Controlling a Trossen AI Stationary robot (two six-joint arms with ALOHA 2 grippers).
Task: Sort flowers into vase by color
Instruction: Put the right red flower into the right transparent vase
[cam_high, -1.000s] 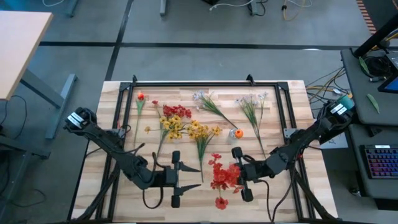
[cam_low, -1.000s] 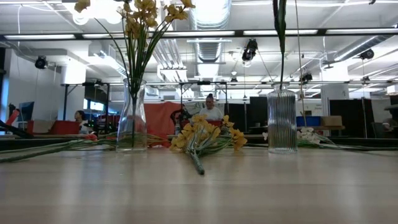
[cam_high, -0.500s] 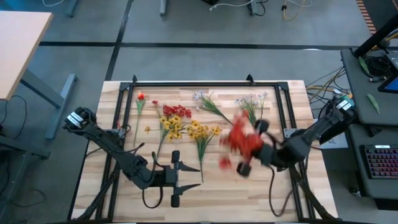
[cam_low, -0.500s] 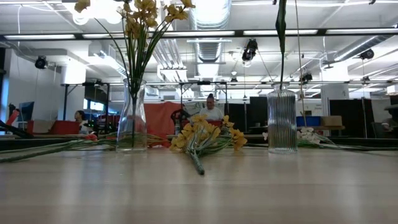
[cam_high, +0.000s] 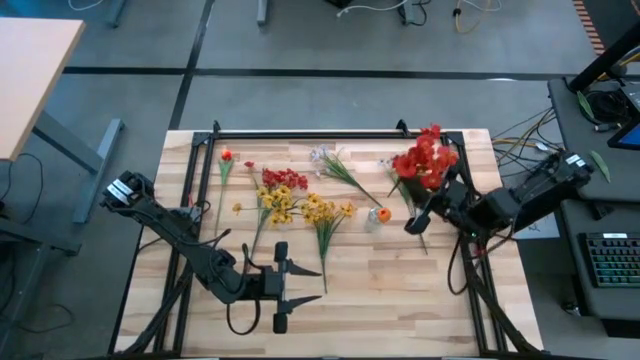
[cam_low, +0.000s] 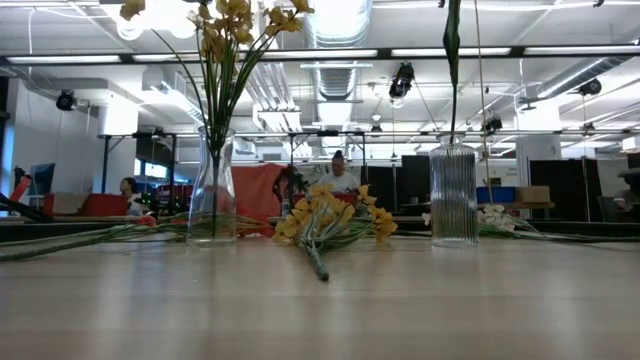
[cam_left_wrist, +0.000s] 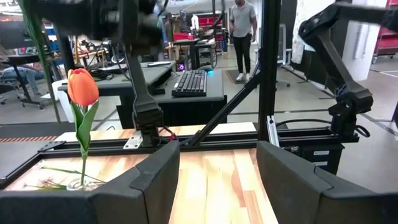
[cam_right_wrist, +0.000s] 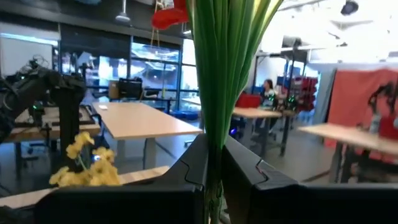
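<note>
We see our right gripper (cam_high: 425, 205) raised over the table's right side, fingers (cam_right_wrist: 249, 171) clamped on green stems between them. Our left gripper (cam_high: 300, 284) is held still, well above the table near the front edge, jaws parted, nothing between them.

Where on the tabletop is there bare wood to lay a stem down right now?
The near strip of the table, between the left gripper and the right arm's base, is bare. The far band is crowded: red and yellow sprays, yellow bunch, white sprays, and the right gripper lifting the red flowers.
</note>
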